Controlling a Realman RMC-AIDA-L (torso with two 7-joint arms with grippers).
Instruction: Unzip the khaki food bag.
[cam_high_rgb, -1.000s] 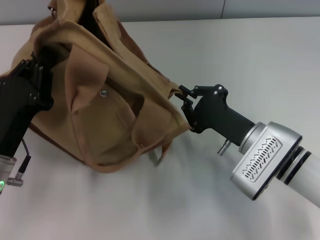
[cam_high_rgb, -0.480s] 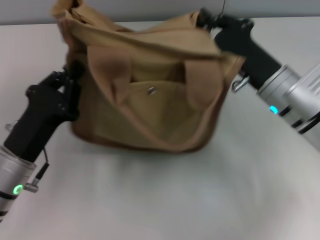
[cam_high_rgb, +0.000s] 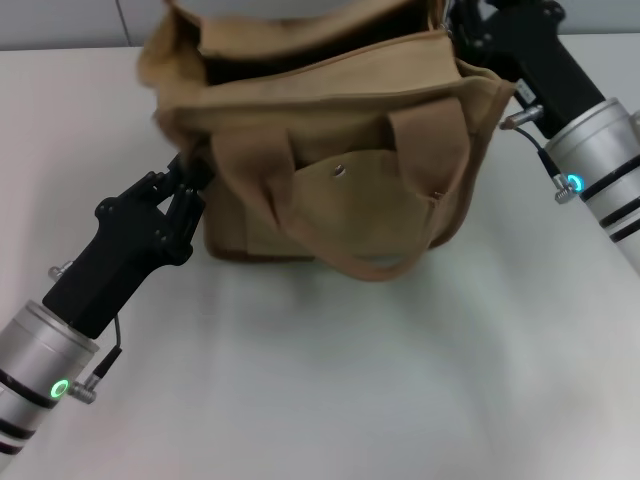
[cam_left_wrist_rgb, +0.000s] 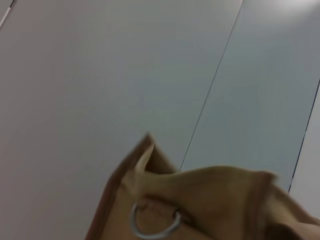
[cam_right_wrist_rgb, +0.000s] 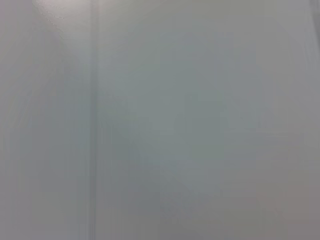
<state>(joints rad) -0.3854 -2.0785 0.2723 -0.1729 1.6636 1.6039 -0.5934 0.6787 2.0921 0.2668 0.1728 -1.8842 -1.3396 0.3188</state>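
The khaki food bag (cam_high_rgb: 340, 160) has been turned from lying tipped on its side, as seen a second ago, to standing upright on the table (cam_high_rgb: 330, 390), front pocket facing the camera. It has also been shifted toward the far edge. The left gripper (cam_high_rgb: 190, 185) has been moved down a little, still holding the bag's left end. The right gripper (cam_high_rgb: 462, 28) has been carried from the bag's near right side up to its far top right corner.

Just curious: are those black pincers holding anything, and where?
Both grip the boxy tan canvas bag: left pincer at its left end, right pincer at its top right corner.
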